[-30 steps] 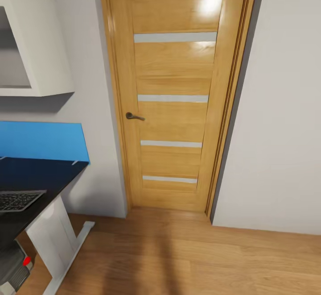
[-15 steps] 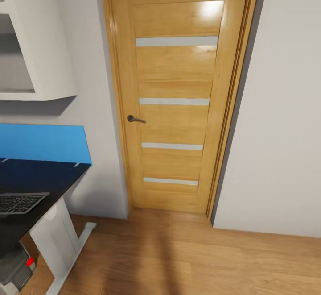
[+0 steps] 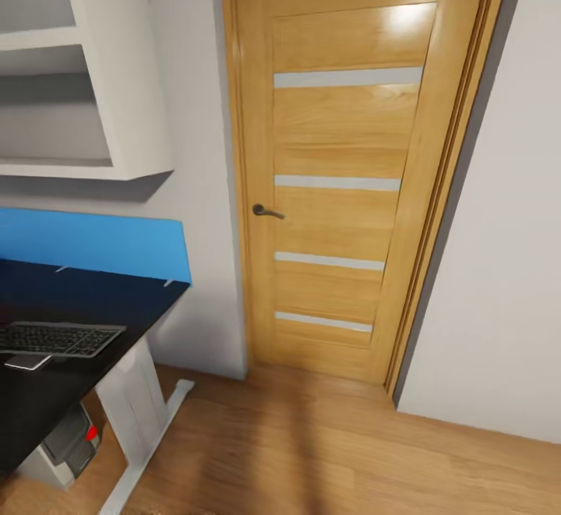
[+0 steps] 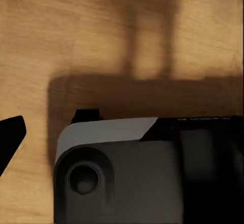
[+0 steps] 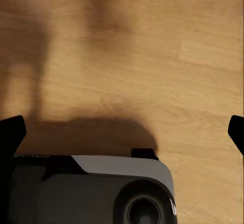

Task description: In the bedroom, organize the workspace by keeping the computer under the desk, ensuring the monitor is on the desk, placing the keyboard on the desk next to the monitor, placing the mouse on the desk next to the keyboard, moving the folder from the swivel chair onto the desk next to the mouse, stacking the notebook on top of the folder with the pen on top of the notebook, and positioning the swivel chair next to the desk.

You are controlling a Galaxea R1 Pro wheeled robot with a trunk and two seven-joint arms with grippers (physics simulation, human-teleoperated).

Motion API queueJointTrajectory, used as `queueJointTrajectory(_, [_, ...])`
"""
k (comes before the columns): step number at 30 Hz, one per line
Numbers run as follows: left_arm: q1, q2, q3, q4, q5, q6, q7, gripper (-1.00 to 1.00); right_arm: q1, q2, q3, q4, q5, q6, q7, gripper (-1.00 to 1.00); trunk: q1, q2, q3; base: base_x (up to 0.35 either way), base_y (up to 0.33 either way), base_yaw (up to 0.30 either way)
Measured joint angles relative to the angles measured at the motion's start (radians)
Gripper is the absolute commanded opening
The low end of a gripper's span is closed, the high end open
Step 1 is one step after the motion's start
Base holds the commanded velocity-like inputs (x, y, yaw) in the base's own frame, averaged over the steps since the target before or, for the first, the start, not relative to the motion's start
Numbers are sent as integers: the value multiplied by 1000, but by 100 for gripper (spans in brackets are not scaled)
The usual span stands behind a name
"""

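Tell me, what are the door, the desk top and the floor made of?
The door looks like honey-coloured varnished wood: grain shows, and a shiny glare patch sits near its top. Its pale strips may be frosted glass. The desk top looks like glossy black laminate or glass, hard to tell which. The floor looks like wood planks with visible grain.

You get a bright, even room in the head view, with a soft white glare on the top panel of the door and a faint sheen down its wood. The shelf casts a grey shadow on the wall below it, and a dim vertical band darkens the floor before the door. Straight edges lean outward toward the corners. In both wrist views you see soft, blurry shadows on warm floorboards, and the render is slightly smeared.
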Motion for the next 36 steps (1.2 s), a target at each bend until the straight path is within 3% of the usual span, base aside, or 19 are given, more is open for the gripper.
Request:
queueJointTrajectory(5, [0,-10,0,-148,5,-25,3,100,-12,-4,0,-126,1,-23,-2,100,-19,35,13,0,0,196])
queueJointTrajectory(8, [-1,-10,2,-185,41,-32,4,100,-60,-14,-1,-175,2,-26,-4,100,-31,56,19,0,0,200])
queueJointTrajectory(10, [-1,-8,2,-194,99,-35,5,100,-108,-23,-2,-190,1,-27,-5,100,-38,70,24,0,0,233])
queueJointTrajectory(12, [-1,2,3,-182,194,-39,5,100,-146,-27,-2,-199,-1,-28,-5,100,-46,84,29,0,0,258])
queueJointTrajectory(14, [-1,18,3,-163,244,-52,4,100,-159,-27,-3,-200,-2,-27,-5,100,-54,98,35,0,0,272])
queueJointTrajectory(16, [-2,34,2,-151,271,-81,2,100,-165,-27,-4,-201,-2,-30,-6,100,-61,112,41,0,0,280])
queueJointTrajectory(20, [-2,46,2,-142,290,-179,-3,100,-170,-32,-10,-171,-1,-37,-5,100,-77,140,53,0,0,236])
queueJointTrajectory(24, [-1,49,1,-123,294,-271,-3,100,-172,-34,-10,-134,3,-49,-6,100,-77,140,53,0,0,62])
queueJointTrajectory(25, [-1,49,-2,-97,291,-297,-2,100,-172,-57,-12,-124,2,-69,-5,100,-77,140,53,0,0,2])
queueJointTrajectory(36, [-1,47,-3,-90,288,-302,-2,100,-172,-59,-3,-119,6,-72,-5,100,-77,140,53,0,0,111])
